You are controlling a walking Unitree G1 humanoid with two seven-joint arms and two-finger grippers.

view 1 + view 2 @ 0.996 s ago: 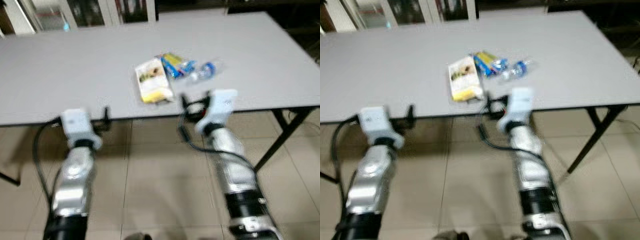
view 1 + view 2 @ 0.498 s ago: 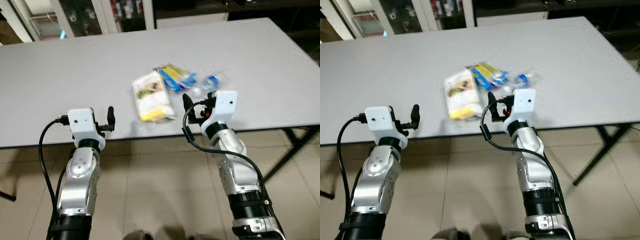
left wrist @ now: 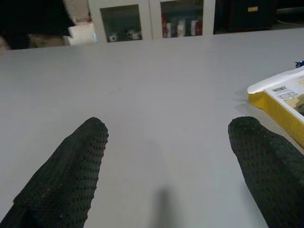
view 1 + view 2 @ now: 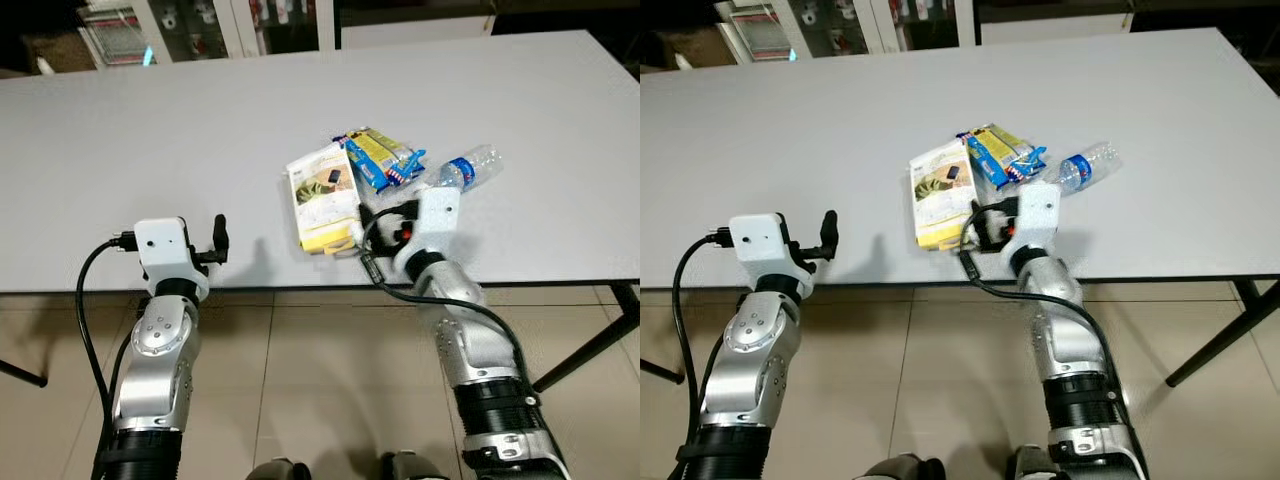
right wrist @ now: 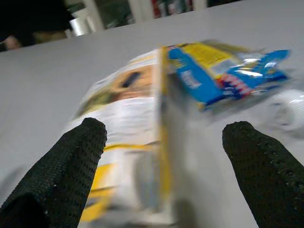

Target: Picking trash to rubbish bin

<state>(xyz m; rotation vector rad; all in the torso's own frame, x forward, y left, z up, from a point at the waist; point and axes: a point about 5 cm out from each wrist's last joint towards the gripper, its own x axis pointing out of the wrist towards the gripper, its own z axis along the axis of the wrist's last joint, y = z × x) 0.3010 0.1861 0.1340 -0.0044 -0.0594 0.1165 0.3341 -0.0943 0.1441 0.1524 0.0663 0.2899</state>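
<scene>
Here the right gripper [image 5: 161, 156], fingers spread wide, sits at the table [image 4: 150, 130] edge just before the yellow-white pouch [image 4: 322, 195]. The blue wrapper [image 4: 380, 160] overlaps the pouch's far end, and a bottle [image 4: 465, 170] lies beside it. A shallow close would likely shove the slick pouch away. Its print is unreadable. The left gripper [image 3: 166, 166] is spread over bare table.
</scene>
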